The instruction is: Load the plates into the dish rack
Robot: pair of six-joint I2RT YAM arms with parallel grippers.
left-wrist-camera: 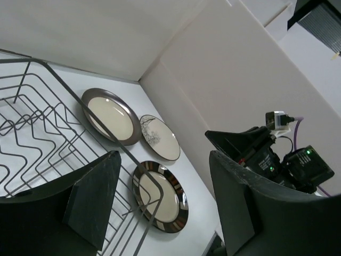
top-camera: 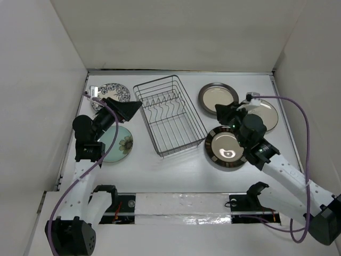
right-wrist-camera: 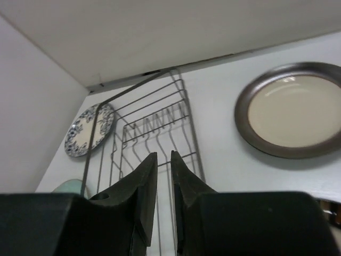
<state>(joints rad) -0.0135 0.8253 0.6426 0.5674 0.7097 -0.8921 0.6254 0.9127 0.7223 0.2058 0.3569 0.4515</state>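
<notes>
The dark wire dish rack [top-camera: 169, 114] stands empty at the table's middle. The blue-floral plate [top-camera: 113, 94] lies far left, and the pale green plate [top-camera: 118, 143] lies in front of it. One dark-rimmed cream plate [top-camera: 217, 97] and another [top-camera: 266, 114] lie right of the rack. The black plate with gold rim marks [top-camera: 226, 148] lies in front of them. My left gripper [top-camera: 130, 111] is open and empty, hovering by the rack's left side above the two left plates. My right gripper [top-camera: 221, 112] is shut and empty, above the space between the cream plates and the black one.
White walls close in the table on the left, back and right. The left wrist view shows the rack [left-wrist-camera: 32, 128], the right-hand plates [left-wrist-camera: 160, 196] and the right arm [left-wrist-camera: 277, 154]. The right wrist view shows the rack [right-wrist-camera: 154, 122] and the blue-floral plate [right-wrist-camera: 88, 129].
</notes>
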